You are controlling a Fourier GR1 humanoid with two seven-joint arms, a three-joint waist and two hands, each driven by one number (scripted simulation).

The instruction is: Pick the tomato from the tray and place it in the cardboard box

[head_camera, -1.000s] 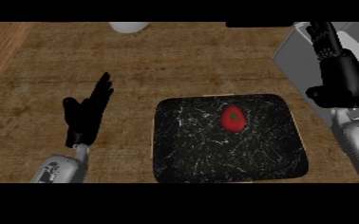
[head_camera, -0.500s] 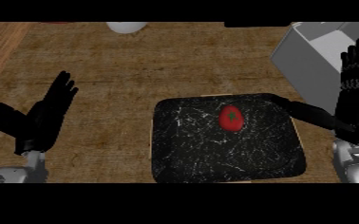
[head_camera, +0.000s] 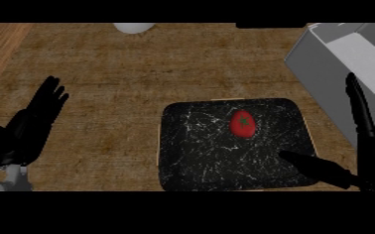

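So the tomato (head_camera: 243, 124) was just sitting on the black speckled tray (head_camera: 198, 163), a bit up and right of the tray's middle, stem end facing up, nothing touching it. The tray lay flat on the wooden bench (head_camera: 147, 74), toward the lower right. The right hand (head_camera: 322, 167) was spread wide at the right edge: its thumb stretched out over the tray's lower right corner, while the straight fingers (head_camera: 359, 109) pointed up along the side of the grey box (head_camera: 326, 64), which stood in the upper right corner, just beside the tray. That hand held nothing and was apart from the tomato. The left hand (head_camera: 33, 124) was down at the left edge, open with fingers up, resting well away from the tray. There was also a white rounded thing (head_camera: 133, 28) at the far edge of the bench, only partly in view.
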